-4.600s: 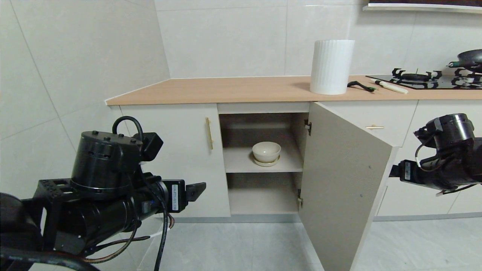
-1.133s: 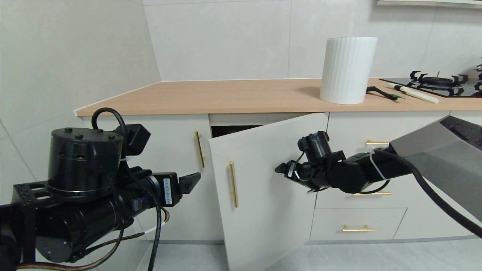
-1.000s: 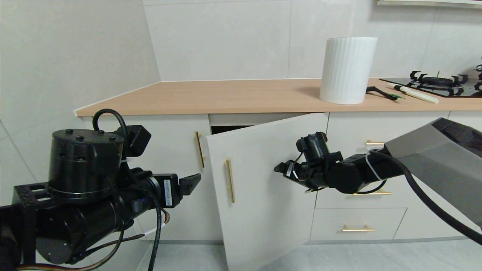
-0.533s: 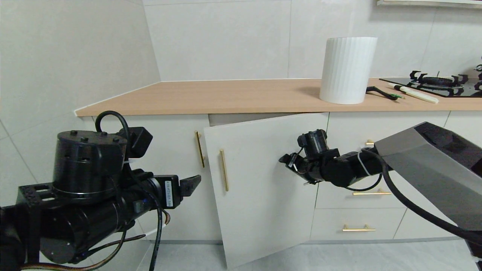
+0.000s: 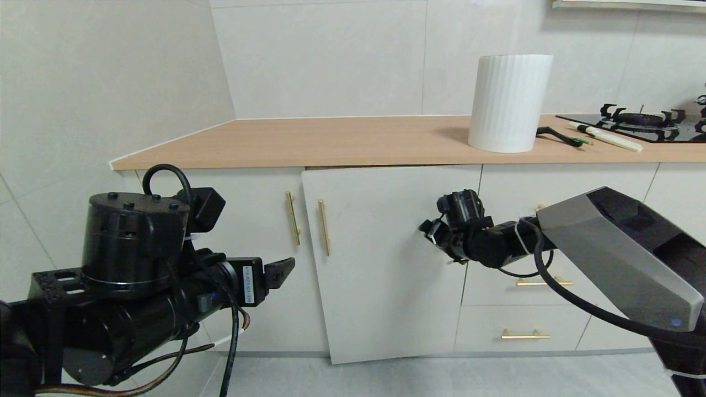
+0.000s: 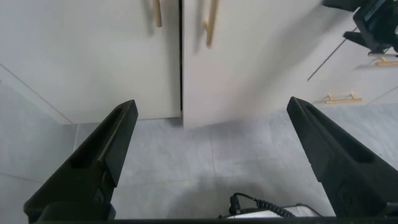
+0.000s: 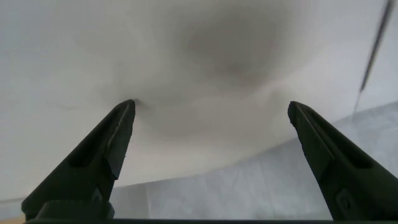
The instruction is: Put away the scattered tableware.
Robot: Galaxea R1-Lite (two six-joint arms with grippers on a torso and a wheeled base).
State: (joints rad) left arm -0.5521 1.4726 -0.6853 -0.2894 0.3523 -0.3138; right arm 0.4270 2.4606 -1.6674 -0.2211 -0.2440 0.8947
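Left tool: low at far left, fingers wide apart, empty.

Cabinet door: almost flush under the worktop, brass handle just beside the neighbour's, lower edge seemingly a touch proud.

Right tool: fingers spread, gripping nothing, tips at the right-hand part of the panel.

Step judged: shutting the door. Push square to the panel, slow near the stop, no sideways drag.

Tableware: two utensils flat on the worktop, right of the white ribbed canister.
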